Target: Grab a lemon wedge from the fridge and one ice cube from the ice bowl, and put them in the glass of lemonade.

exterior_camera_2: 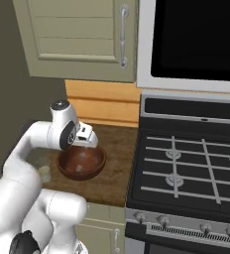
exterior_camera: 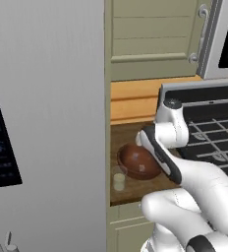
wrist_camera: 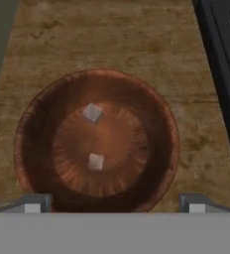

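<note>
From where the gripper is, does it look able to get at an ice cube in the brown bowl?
Probably yes. The gripper is open above the ice bowl, looking straight down into it. Two ice cubes lie apart on the bowl's floor, with nothing over them, so the way down looks free.

Hand (exterior_camera_2: 86,140) above ice bowl (exterior_camera_2: 81,163) on counter (exterior_camera_2: 112,178), beside stove (exterior_camera_2: 186,168).

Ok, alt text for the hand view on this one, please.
Looking down into the reddish-brown ice bowl on a brown wooden counter, with two small pale ice cubes inside it. The open gripper hangs above the bowl's near rim, fingers spread wide; the black stove edge runs alongside.
</note>
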